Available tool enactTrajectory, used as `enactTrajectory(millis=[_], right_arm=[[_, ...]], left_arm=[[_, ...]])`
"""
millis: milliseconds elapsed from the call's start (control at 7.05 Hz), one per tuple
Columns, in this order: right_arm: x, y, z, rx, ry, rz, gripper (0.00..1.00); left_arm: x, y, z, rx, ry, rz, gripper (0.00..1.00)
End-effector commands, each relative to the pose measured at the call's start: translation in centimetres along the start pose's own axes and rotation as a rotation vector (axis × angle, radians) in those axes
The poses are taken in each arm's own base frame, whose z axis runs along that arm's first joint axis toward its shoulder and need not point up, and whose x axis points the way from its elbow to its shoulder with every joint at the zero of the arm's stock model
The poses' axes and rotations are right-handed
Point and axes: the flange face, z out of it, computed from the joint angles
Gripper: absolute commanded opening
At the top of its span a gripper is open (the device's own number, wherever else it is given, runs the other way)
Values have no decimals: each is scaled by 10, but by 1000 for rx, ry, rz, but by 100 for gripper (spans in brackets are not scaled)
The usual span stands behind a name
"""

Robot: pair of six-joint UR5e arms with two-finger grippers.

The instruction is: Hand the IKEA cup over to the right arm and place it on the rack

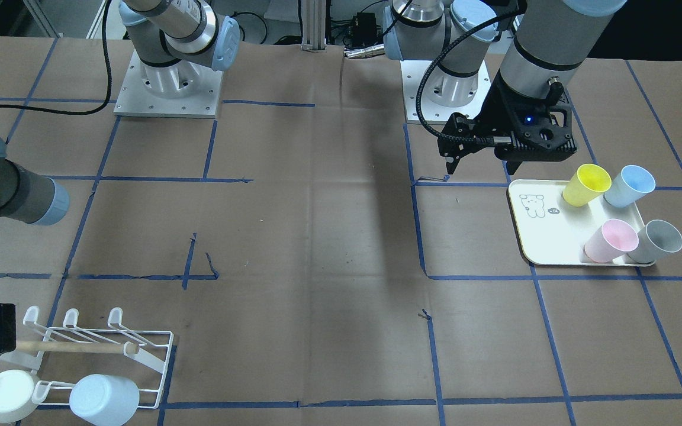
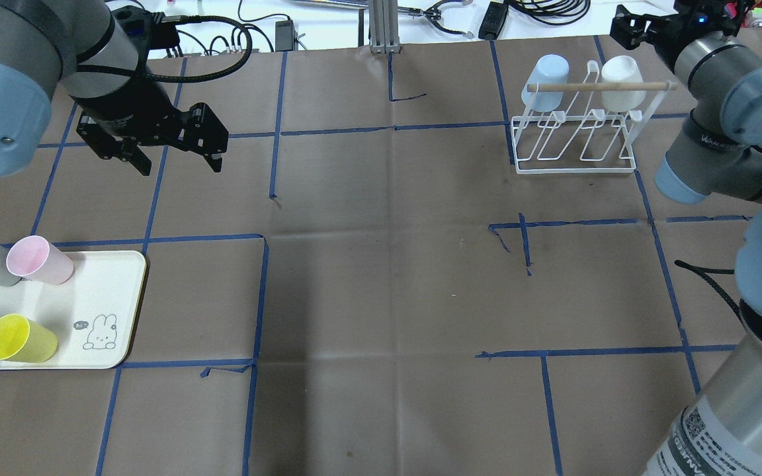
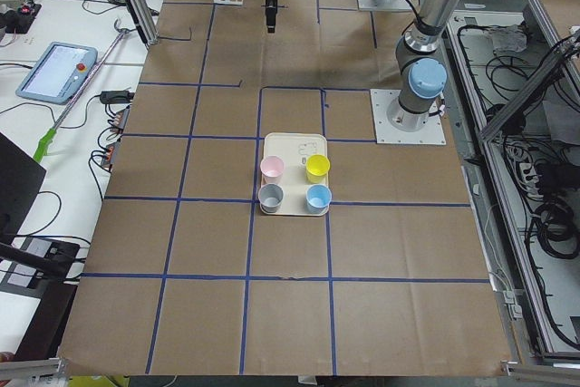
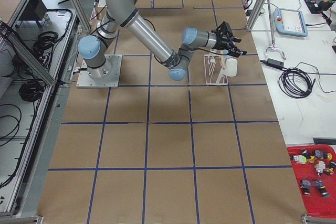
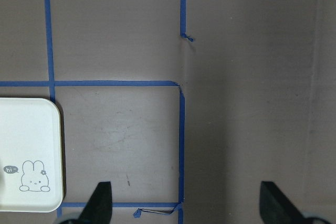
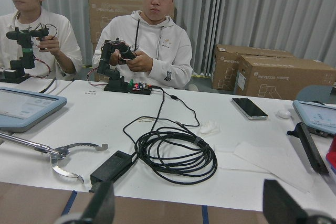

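left gripper spread wide, right gripper too, both empty

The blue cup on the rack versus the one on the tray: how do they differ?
On the rack, the hung blue cup is upended over a prong, base outward; on the tray, the standing blue cup is upright, mouth up. The hung blue cup has one neighbour, a white cup; the standing blue cup has three: yellow cup, pink cup, grey cup. Both are pale blue and tapered.

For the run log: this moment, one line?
left gripper: open, empty; right gripper: open, empty; white wire rack: holds pale-blue cup, white cup
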Motion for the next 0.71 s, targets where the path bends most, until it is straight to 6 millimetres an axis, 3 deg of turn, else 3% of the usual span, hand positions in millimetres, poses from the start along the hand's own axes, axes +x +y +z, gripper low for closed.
enactTrajectory(millis=[0,284,568], right_arm=[[-1,-39,-20,-153,-31,63,100],[-6,-75,-48,-314,-63,131,100],[-15,-95,-79,-521,-94,206,100]], left_arm=[[0,0,0,0,3,0,100],[0,-1,1,-2,1,3,100],[0,0,0,0,1,5,100]])
